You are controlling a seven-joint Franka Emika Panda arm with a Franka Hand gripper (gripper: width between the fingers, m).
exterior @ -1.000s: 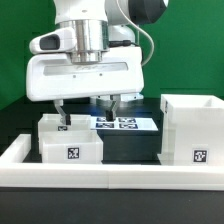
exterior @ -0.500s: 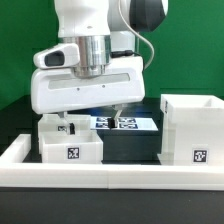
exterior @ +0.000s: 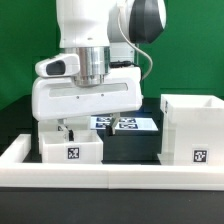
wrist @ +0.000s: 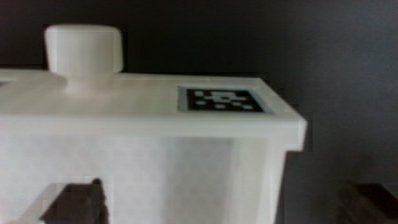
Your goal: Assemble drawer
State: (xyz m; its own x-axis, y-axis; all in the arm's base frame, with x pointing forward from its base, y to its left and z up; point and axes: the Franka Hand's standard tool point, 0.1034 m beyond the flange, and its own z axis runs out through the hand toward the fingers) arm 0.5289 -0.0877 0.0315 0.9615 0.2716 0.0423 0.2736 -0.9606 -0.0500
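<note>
Two small white trays stand at the exterior view's left: a front one [exterior: 72,150] showing its marker, and a rear one [exterior: 55,126] just behind it. The tall white box casing [exterior: 190,130] stands at the right. My gripper [exterior: 90,126] is low over the front tray and open, with one finger [exterior: 64,128] at the tray and the other [exterior: 116,123] beside it over the black surface. In the wrist view a tray [wrist: 151,150] with a marker and a round knob [wrist: 82,55] fills the space between my dark fingertips [wrist: 71,200], and my gripper [wrist: 222,205] straddles its wall without closing on it.
The marker board [exterior: 130,124] lies flat on the black table between the trays and the casing. A low white border wall [exterior: 110,178] runs along the front and the left side. A green backdrop stands behind the arm.
The gripper has come down, lowering its open fingers around the front tray. The trays and the casing have not moved.
</note>
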